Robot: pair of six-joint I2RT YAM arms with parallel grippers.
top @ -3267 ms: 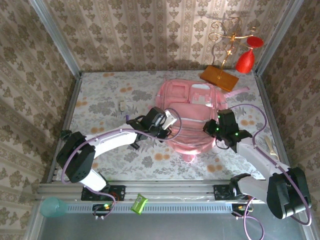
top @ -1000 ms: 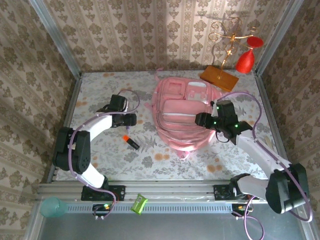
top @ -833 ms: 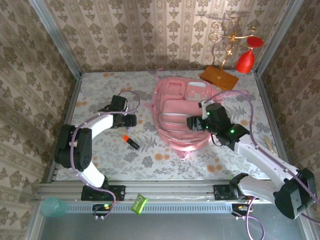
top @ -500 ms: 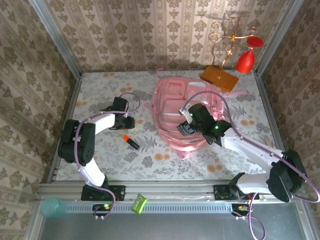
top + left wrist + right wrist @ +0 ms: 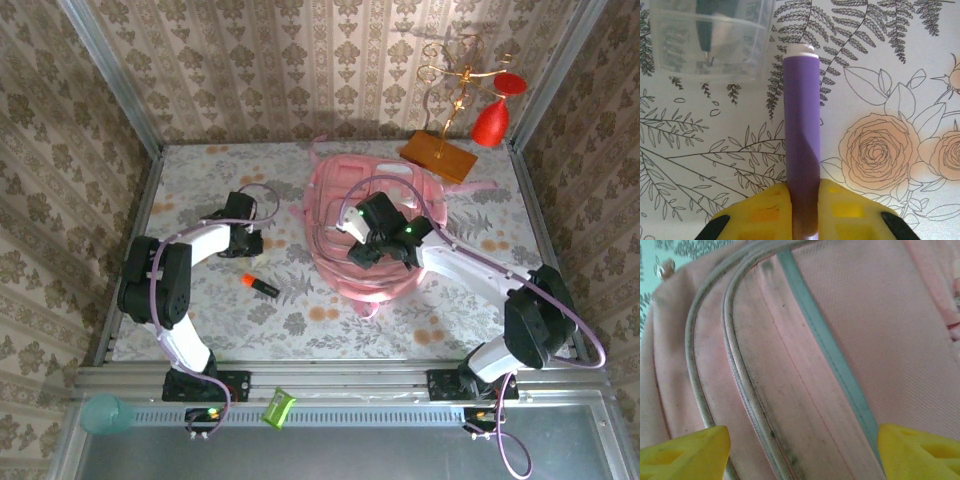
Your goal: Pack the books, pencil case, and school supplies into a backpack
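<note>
My left gripper [image 5: 805, 216] is shut on a purple pen [image 5: 801, 120], one of the school supplies, which lies on the flowered cloth and points away from me. In the top view the left gripper [image 5: 246, 241] sits left of the pink backpack [image 5: 345, 280]. A short black-and-orange pen [image 5: 260, 285] lies on the cloth just in front of it. My right gripper [image 5: 363, 252] hovers over the middle of the backpack. Its yellow fingertips [image 5: 685, 452] stand wide apart above the pink fabric [image 5: 805, 390] and grey piping [image 5: 735, 360], holding nothing. The books are out of view.
A small clear plastic box [image 5: 710, 40] with a dark pen tip inside lies just beyond the purple pen; I cannot tell whether it is the pencil case. An orange stand base [image 5: 438, 157] and a red hanging ornament [image 5: 490, 122] sit at the back right.
The left gripper has closed on the purple pen. The right arm has swung left from the backpack's right side to above its middle, jaws still wide.
</note>
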